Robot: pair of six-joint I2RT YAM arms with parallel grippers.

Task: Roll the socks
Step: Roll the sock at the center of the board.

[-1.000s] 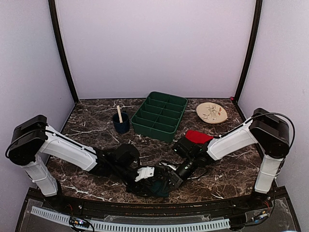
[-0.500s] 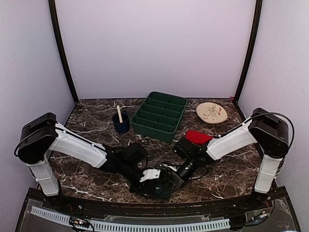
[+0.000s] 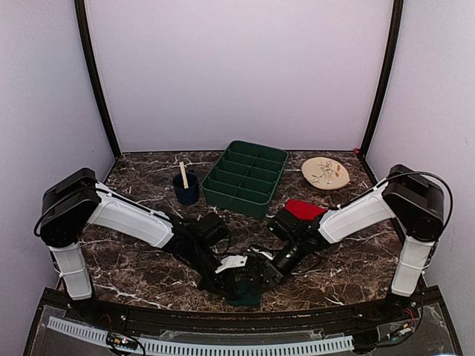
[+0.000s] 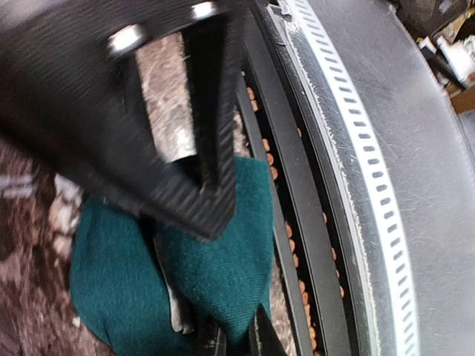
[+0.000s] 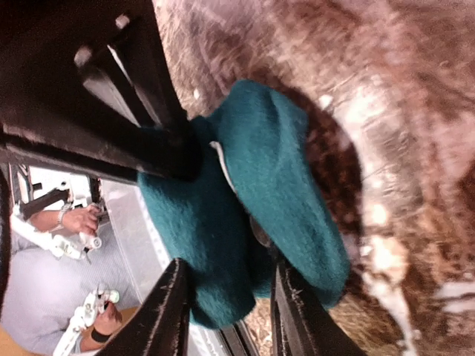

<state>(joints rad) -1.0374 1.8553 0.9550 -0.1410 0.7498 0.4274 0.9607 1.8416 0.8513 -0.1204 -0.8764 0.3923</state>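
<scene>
Teal sock (image 5: 289,170), part-folded at the surface's (image 3: 349,267) near edge: left hand (image 4: 236,340) pinches it, right hand (image 5: 228,268) parted astride; next, likely regrip and turn

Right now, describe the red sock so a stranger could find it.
Find the green tray in the middle of the table. Off its near right corner lies the red sock. It is the only bright red thing; the teal sock sits by the near edge.
</scene>
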